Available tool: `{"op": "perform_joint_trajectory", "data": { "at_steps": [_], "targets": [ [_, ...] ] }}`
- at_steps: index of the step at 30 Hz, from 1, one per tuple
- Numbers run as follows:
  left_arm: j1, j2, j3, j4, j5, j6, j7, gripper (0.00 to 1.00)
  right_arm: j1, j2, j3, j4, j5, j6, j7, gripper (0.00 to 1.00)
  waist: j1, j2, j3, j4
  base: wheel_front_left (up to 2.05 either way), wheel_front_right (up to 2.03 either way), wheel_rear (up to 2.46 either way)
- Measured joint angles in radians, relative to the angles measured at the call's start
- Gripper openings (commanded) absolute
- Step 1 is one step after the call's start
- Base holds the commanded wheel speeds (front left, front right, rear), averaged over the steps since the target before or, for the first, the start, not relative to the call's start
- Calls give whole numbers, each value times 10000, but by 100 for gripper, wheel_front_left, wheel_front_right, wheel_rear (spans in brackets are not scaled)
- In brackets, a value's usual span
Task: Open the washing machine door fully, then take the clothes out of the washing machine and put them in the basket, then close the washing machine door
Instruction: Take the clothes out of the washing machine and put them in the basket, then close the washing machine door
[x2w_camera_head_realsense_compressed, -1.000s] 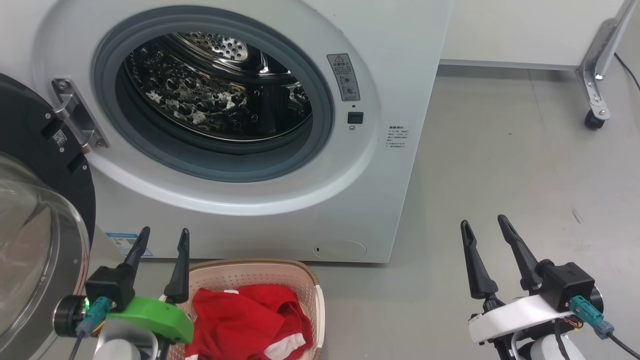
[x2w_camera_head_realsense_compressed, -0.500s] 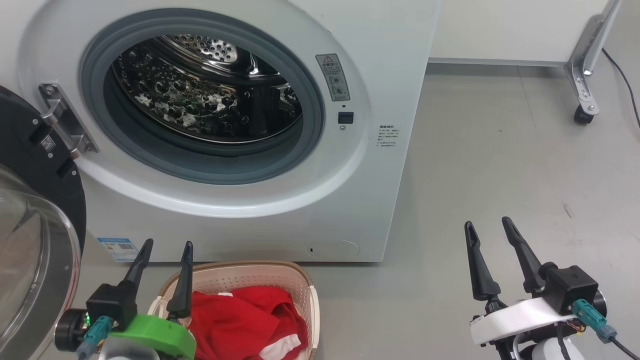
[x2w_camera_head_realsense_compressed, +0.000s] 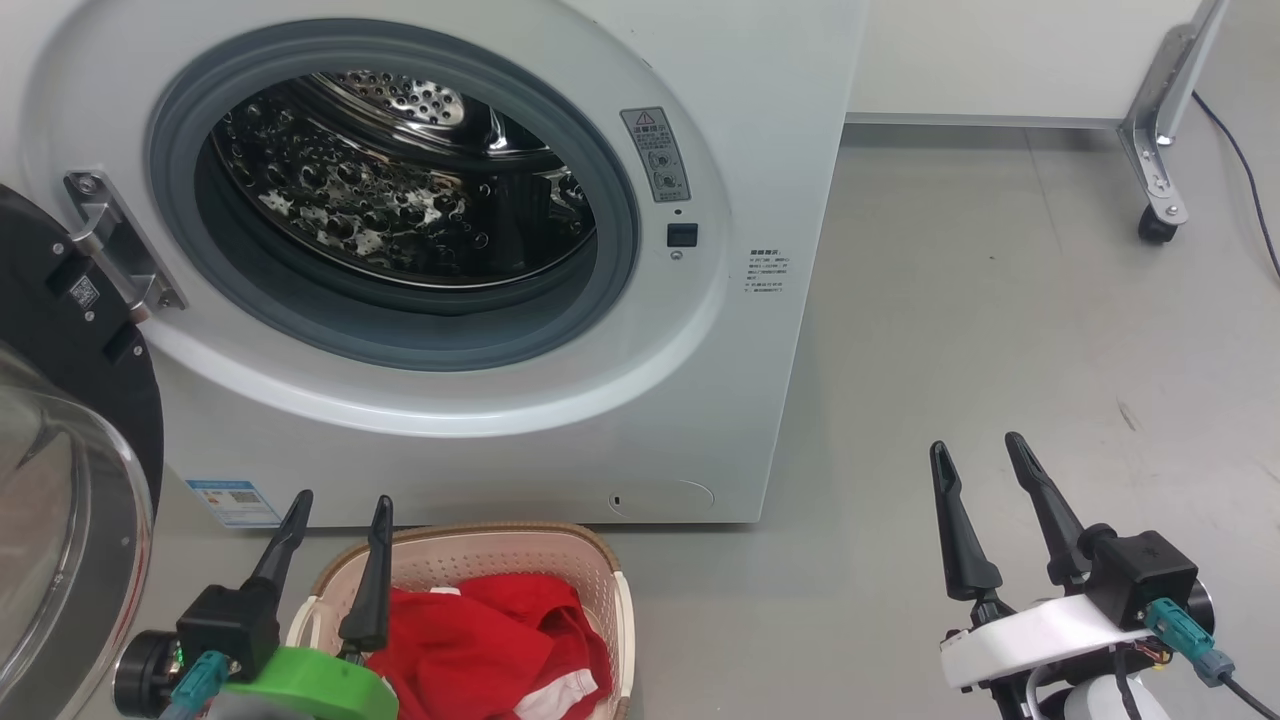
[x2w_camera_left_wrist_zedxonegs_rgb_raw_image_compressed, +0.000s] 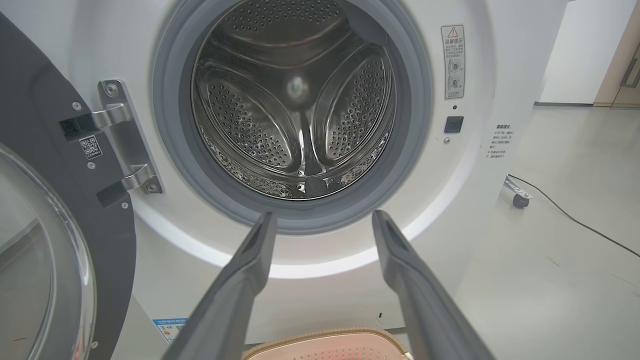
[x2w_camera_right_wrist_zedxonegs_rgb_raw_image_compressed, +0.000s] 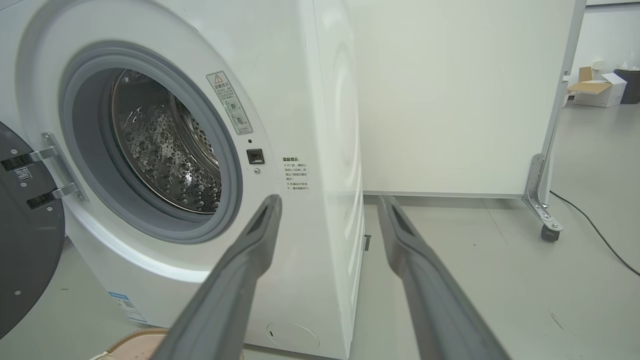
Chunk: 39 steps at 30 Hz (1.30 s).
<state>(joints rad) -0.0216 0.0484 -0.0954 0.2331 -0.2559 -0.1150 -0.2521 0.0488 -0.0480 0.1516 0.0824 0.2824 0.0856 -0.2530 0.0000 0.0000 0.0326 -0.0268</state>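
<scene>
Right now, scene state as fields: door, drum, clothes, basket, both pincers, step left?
door: washing machine door open, swung left
drum: steel drum, no fabric visible
clothes: red clothes in the basket
basket: on floor before washing machine
left pincer: open, empty, by basket's left rim
right pincer: open, empty, over floor
left to do: close door

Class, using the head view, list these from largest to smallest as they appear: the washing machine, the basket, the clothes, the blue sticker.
1. washing machine
2. basket, cut off by the bottom edge
3. clothes, lying inside the basket
4. blue sticker
</scene>
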Motion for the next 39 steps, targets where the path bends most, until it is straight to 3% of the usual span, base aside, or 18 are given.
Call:
{"op": "perform_joint_trajectory", "data": {
  "at_steps": [39],
  "targets": [
    [456, -13, -25, -449, -4, 128, 0, 100, 35, 23, 63, 15, -2, 58, 0, 100, 0, 0, -143, -70, -4, 4, 0]
  ]
}}
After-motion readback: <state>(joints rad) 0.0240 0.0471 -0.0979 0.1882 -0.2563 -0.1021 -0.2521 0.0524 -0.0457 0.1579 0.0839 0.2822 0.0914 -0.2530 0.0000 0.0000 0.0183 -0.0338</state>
